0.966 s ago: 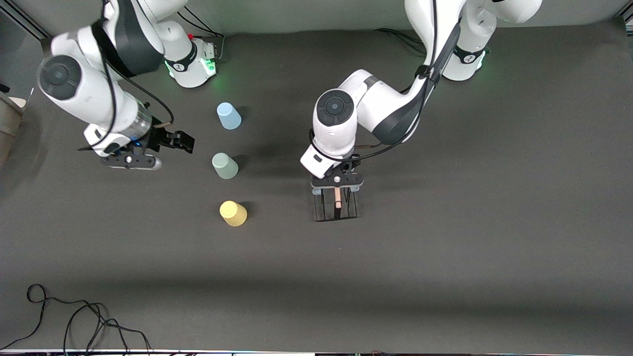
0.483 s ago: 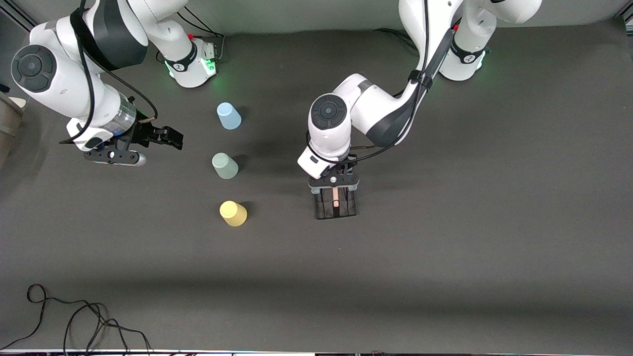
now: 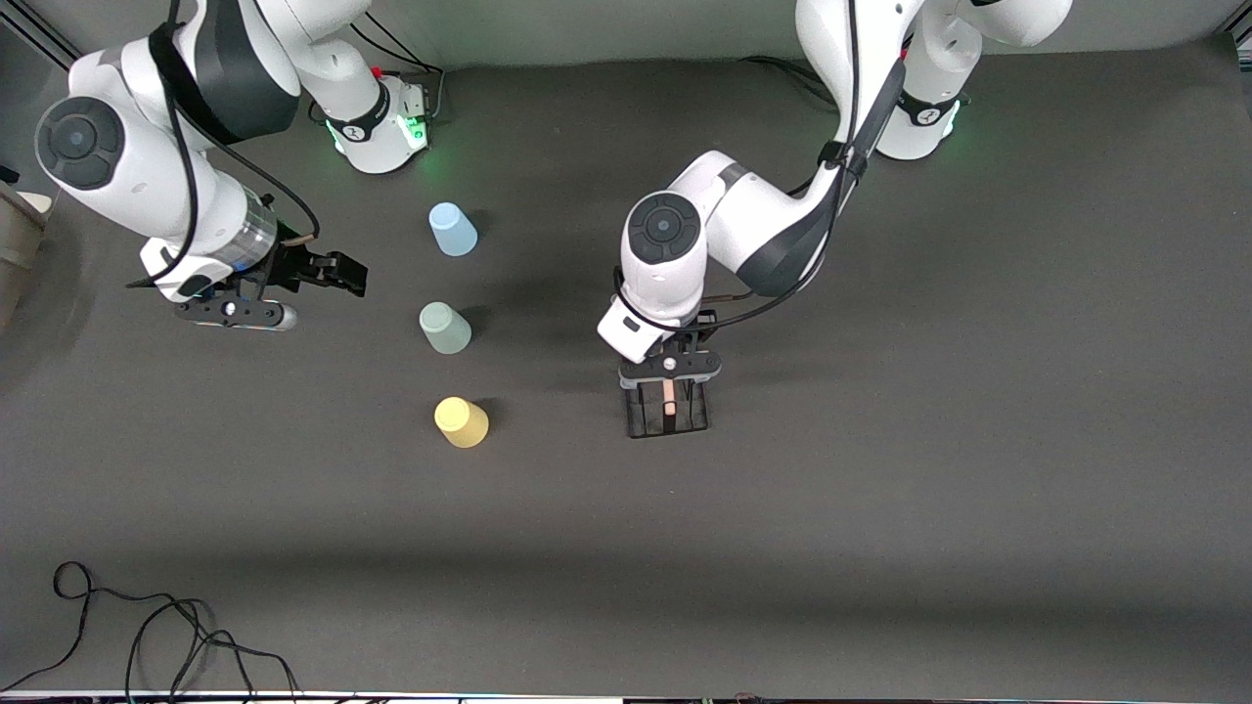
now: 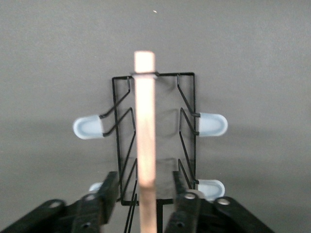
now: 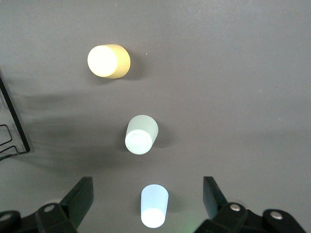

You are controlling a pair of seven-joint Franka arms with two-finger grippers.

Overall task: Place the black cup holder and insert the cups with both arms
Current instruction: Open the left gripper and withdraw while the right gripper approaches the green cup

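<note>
The black cup holder (image 3: 668, 416) stands on the table near the middle, with its pale wooden rod handle (image 4: 145, 121) on top and pale-tipped pegs (image 4: 212, 124) at the sides. My left gripper (image 3: 669, 381) is over it. Its fingers (image 4: 108, 187) straddle the rod with a gap on each side, so my left gripper (image 4: 146, 183) is open. Three cups stand mouth down in a row toward the right arm's end: light blue (image 3: 452, 229), grey-green (image 3: 445, 328) and yellow (image 3: 461, 421). My right gripper (image 3: 344, 274) hangs open beside them, and the light blue cup (image 5: 154, 206) shows between the fingertips of my right gripper (image 5: 148, 194).
A black cable (image 3: 147, 626) lies coiled by the table's front edge at the right arm's end. The arm bases (image 3: 377, 127) stand along the table's farthest edge. A corner of the holder (image 5: 12, 131) shows in the right wrist view.
My left gripper has let go of the wooden rod and its fingers now stand apart from it. My right gripper drew back a little from the cups.
</note>
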